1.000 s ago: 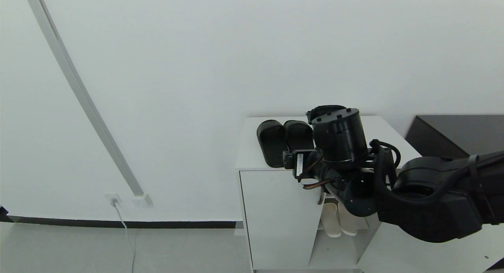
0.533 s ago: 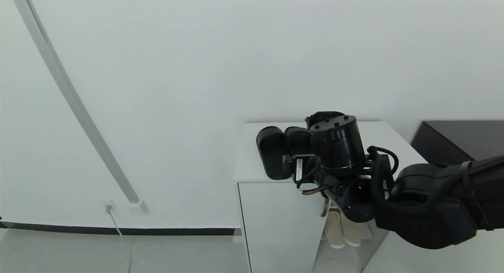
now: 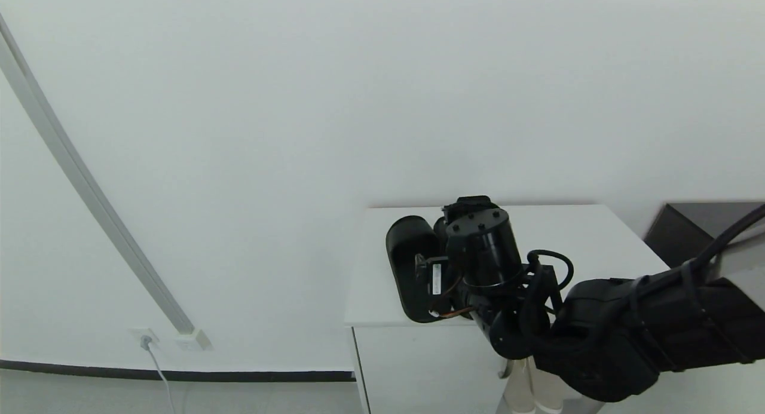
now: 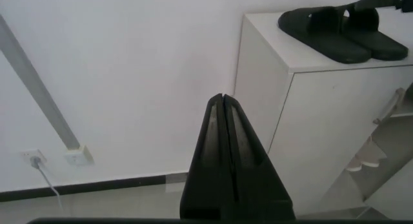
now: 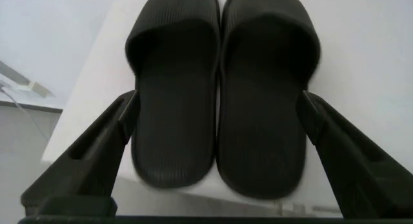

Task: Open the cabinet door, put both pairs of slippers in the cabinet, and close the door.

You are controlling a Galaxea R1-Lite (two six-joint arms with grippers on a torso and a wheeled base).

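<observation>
A pair of black slippers [image 5: 219,69] lies side by side on the white cabinet's top [image 3: 574,235], near its front left corner. My right gripper [image 5: 219,104] is open, with one finger [image 5: 97,153] outside each side of the pair. In the head view my right wrist [image 3: 481,253] covers the right slipper, and the left black slipper [image 3: 406,270] shows beside it. White slippers [image 4: 364,159] stand inside the cabinet behind the open door. My left gripper [image 4: 223,104] is shut on nothing, low and to the left of the cabinet.
The cabinet's left front panel [image 3: 418,372] is closed; a door handle [image 4: 390,108] shows by the open side. A dark piece of furniture [image 3: 687,223] stands to the right. A wall socket with cable [image 3: 143,339] and a slanted grey strip [image 3: 89,205] are on the wall at left.
The head camera has tilted up, so the cabinet sits lower in the picture. My right arm has moved left over the cabinet top onto the black slippers.
</observation>
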